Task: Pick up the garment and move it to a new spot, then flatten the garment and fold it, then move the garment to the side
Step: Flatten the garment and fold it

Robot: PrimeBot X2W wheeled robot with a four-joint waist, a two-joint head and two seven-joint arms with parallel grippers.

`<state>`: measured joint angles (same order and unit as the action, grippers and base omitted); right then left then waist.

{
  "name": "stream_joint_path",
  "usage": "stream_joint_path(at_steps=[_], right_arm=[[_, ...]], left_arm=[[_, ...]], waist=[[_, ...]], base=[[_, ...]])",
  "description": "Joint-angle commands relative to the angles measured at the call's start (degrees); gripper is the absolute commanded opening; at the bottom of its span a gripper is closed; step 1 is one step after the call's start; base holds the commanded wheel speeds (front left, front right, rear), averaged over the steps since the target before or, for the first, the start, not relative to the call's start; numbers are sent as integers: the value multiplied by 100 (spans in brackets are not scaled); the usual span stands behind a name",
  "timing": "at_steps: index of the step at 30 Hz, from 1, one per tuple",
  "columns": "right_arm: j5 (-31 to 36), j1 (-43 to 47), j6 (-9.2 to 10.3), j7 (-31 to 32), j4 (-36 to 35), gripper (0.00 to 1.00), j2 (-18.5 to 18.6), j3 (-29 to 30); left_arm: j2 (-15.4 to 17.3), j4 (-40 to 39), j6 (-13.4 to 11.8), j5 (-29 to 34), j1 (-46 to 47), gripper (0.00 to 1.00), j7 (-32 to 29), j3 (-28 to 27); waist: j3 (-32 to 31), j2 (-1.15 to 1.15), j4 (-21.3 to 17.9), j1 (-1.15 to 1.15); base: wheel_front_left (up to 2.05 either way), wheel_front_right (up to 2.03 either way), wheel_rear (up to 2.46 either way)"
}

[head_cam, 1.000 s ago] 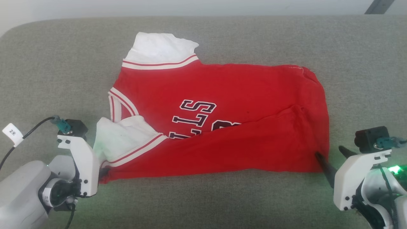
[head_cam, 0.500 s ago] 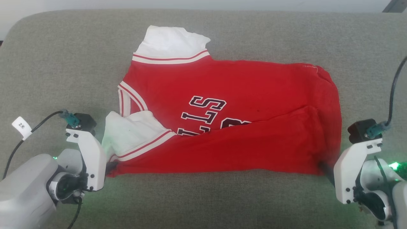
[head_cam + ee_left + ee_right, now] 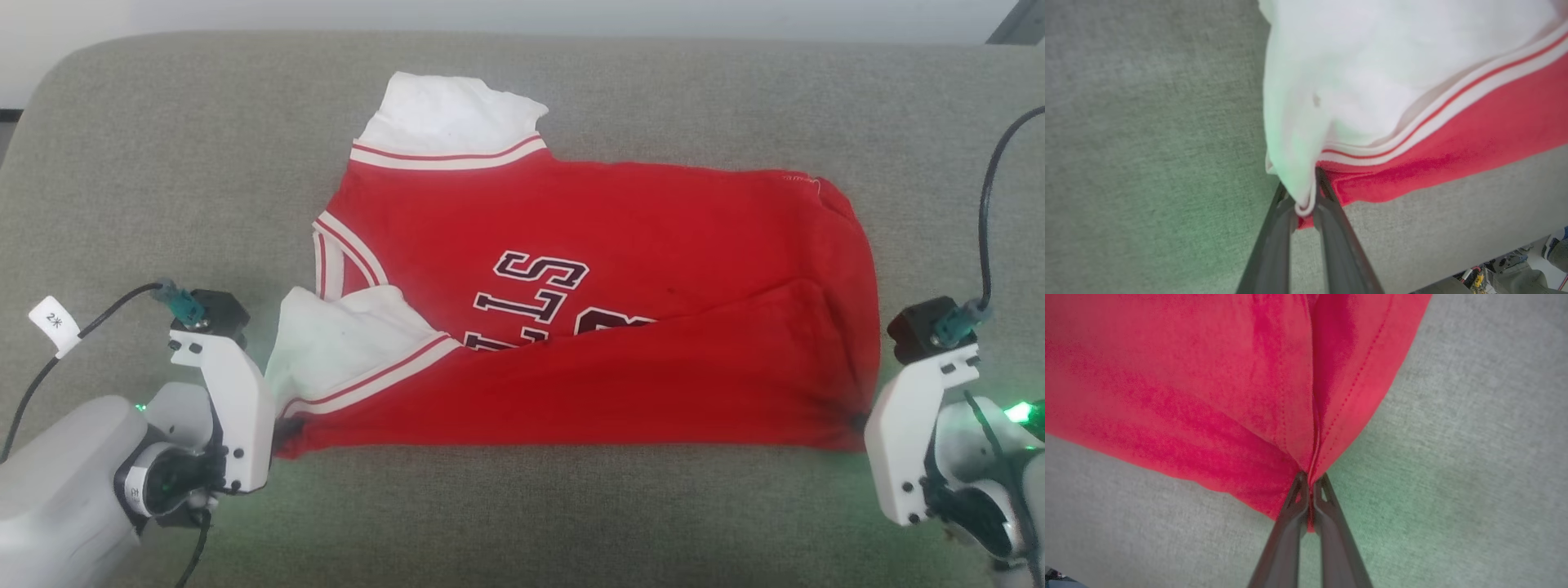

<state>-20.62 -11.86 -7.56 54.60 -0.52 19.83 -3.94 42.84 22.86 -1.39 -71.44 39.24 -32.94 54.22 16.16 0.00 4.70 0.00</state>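
A grey pad [image 3: 163, 163] of coarse woven cloth with rounded corners carries the garment [image 3: 612, 237], which lies across the middle of the pad. It is a soft red jersey shirt with white short sleeves, red-and-white striped trim and dark letters outlined in white. Its edge nearest the pad's front is folded up over the lettering, so only part of the print shows. The far sleeve lies flat, and the near sleeve is bunched and puckered.

At the pad's front left, the left gripper [image 3: 1306, 192] has its slim dark fingers [image 3: 1274, 245] pinched on the white sleeve hem and the red corner under it. At the pad's front right, the right gripper [image 3: 1310, 479] is clamped on the stitched red hem corner, which gathers into creases. A second ago those right fingers stood apart beside that corner; the left grip is unchanged.
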Motion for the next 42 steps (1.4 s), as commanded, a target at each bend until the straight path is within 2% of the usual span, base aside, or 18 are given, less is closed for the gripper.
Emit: stream_joint_path(at_steps=[1,7,13,14,17,21,22,23,24,25,26,27,28,34,42], right_arm=[[-69,161,15,144,-83,0,160,-44],[-463,420,15,489,-589,0,606,-105],[-686,750,15,682,-874,0,912,8],[-686,750,15,682,-874,0,912,8],[-762,907,15,751,-918,0,950,48],[-765,920,15,717,-763,0,825,-7],[-736,900,14,697,-719,0,788,-33],[-720,870,14,667,-671,0,750,-59],[-690,843,14,641,-634,0,712,-83],[-693,820,13,602,-586,20,669,-120],[-694,798,13,577,-549,46,641,-143],[-684,764,13,544,-518,80,628,-165],[-680,735,13,501,-499,100,605,-163],[-682,723,13,352,-506,100,476,32],[-625,741,13,12,-860,100,362,257]], left_arm=[[15,-142,-99,-54,-194,0,-133,79],[503,-936,-475,-114,-374,0,-308,36],[959,-1800,-1032,-258,-763,0,-506,26],[959,-1800,-1032,-258,-763,0,-506,26],[1076,-2194,-1259,-317,-989,0,-509,65],[967,-2216,-1352,-386,-1112,0,-531,126],[925,-2176,-1351,-384,-1116,4,-506,141],[880,-2117,-1355,-386,-1124,31,-489,151],[820,-2049,-1373,-439,-1147,49,-506,153],[772,-1993,-1367,-451,-1154,87,-527,162],[751,-1940,-1366,-478,-1155,100,-540,165],[733,-1904,-1374,-490,-1138,100,-552,159],[737,-1870,-1383,-497,-1109,100,-563,145],[1028,-2143,-1536,-426,-916,100,-698,32],[1649,-2955,-1821,-200,-519,100,-985,-152]], waist=[[-36,0,-1,0],[-128,0,-18,0],[-136,0,-46,0],[-136,0,-46,0],[-104,0,-61,0],[-76,0,-87,0],[-71,0,-95,0],[-66,0,-106,0],[-66,0,-116,0],[-68,0,-129,0],[-72,0,-143,0],[-75,0,-156,0],[-84,0,-165,0],[-201,0,-225,0],[-285,0,-394,0]], base=[[0,0,0],[0,0,0],[0,0,0],[0,0,0],[0,0,0],[0,0,0],[0,0,0],[0,0,0],[0,0,0],[0,0,0],[0,0,0],[0,0,0],[0,0,0],[0,0,0],[0,0,0]])
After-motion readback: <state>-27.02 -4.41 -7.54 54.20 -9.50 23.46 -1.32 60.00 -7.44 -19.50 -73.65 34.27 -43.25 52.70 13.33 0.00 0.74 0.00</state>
